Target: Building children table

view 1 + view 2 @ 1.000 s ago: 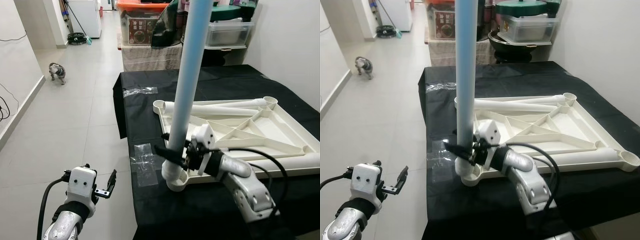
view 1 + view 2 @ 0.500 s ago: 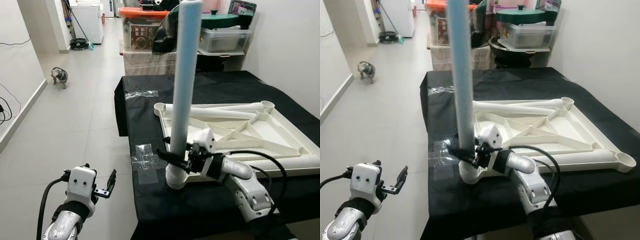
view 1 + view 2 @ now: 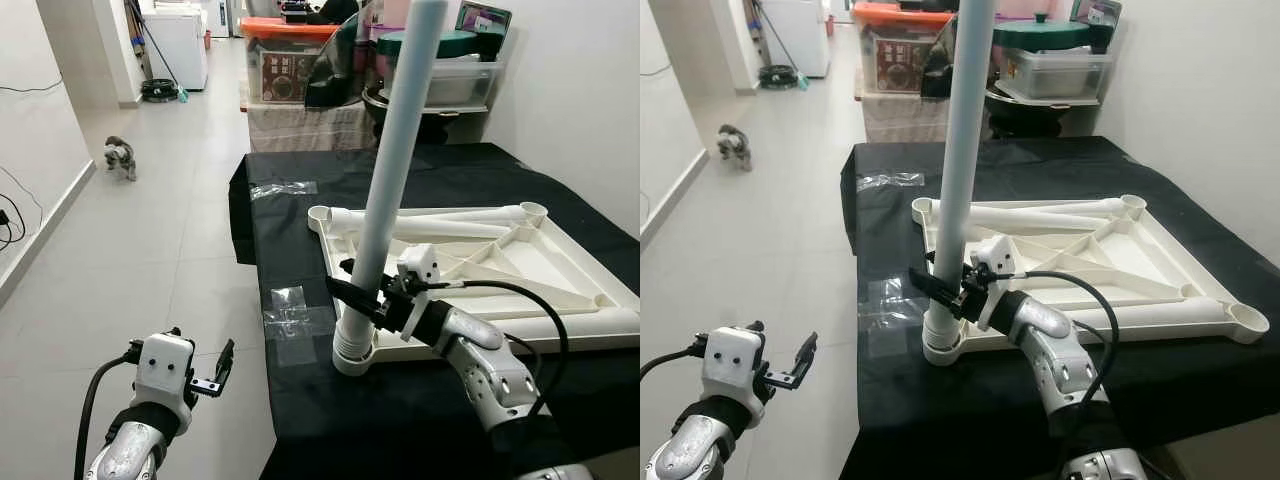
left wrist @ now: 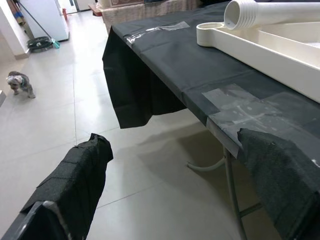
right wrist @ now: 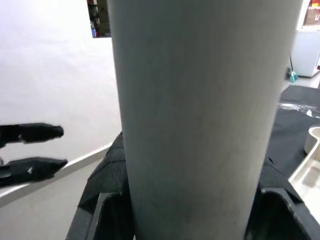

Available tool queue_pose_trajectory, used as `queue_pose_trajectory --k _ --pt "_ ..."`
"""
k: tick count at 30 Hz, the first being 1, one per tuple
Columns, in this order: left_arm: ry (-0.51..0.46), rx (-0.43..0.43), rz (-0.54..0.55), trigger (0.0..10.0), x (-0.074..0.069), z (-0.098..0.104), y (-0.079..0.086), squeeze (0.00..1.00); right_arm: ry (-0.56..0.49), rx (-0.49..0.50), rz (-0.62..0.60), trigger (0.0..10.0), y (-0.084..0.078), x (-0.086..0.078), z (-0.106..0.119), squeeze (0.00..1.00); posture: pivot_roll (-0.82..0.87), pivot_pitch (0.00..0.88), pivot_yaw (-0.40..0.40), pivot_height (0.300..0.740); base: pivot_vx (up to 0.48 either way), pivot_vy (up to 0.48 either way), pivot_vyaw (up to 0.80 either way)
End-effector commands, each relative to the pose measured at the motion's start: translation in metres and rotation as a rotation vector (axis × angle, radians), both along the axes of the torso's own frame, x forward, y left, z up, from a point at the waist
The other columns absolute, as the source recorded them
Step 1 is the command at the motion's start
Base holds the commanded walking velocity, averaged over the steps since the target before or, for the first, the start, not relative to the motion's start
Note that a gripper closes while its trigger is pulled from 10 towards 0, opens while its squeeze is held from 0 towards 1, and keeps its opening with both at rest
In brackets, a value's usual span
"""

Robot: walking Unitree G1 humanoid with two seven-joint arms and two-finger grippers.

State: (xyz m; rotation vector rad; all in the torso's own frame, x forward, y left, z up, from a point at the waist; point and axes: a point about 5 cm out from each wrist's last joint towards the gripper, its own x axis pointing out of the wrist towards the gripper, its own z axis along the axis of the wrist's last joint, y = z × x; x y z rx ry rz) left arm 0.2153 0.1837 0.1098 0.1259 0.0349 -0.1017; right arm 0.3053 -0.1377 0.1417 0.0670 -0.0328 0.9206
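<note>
The table leg (image 3: 392,180) stands tilted in the near corner socket of the upturned white table frame (image 3: 560,262). The right gripper (image 3: 352,293) clamps its lower part; the left gripper (image 3: 218,368) hangs open beside the tabletop (image 3: 300,220).

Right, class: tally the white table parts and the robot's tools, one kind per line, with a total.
Legs: 4 (upright leg, two far legs, near leg)
Tabletop: 1
Tools: 2 (left tool, right tool)
Total: 7
</note>
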Motion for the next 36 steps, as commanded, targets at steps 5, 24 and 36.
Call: queue_pose_trajectory --k 5,24,36 --pt "0.017 -0.007 -0.016 10.0 0.002 -0.005 -0.002 0.0 0.159 -0.044 -0.011 10.0 -0.005 -0.015 -0.035 0.0 0.07 0.0 -0.044 0.74 0.0 0.0 0.0" --pt "0.006 -0.016 -0.002 10.0 0.005 -0.004 0.0 0.0 0.151 -0.131 -0.246 10.0 0.013 -0.014 -0.033 0.0 0.06 0.0 -0.053 0.74 0.0 0.0 0.0" --pt "0.007 -0.019 0.006 10.0 0.005 -0.004 0.002 0.0 0.126 0.027 -0.515 10.0 0.001 -0.026 -0.031 0.0 0.05 0.0 -0.042 0.74 0.0 0.0 0.0"
